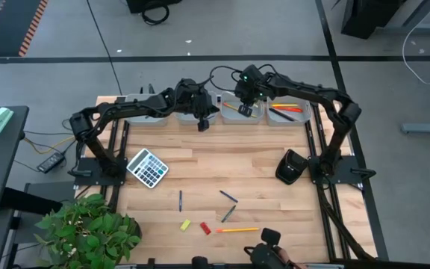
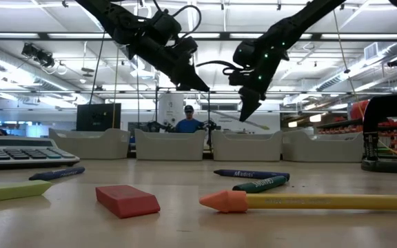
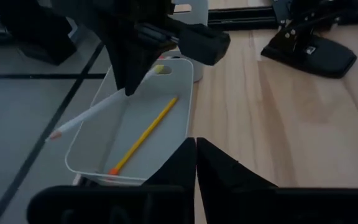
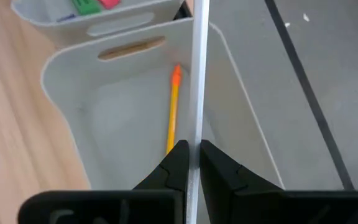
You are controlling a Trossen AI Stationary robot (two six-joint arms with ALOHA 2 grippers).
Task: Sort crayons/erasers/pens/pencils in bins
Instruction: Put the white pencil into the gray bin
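right tool (image 4: 189,163) pinching pale pencil (image 4: 199,74) over third bin (image 4: 73,93), yellow pencil (image 4: 173,112) already inside; left tool (image 3: 196,155) shut, empty, hovering nearby; pencil prob light, stiff, slippery; grab mid-shaft imo; more stuff waiting on bench (image 1: 260,161)

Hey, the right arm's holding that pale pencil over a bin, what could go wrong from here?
1. The right gripper pinches the pale pencil around mid-shaft; in the left wrist view its tip overhangs the bin's rim, so it might drop outside.
2. It could land across the yellow pencil already inside.
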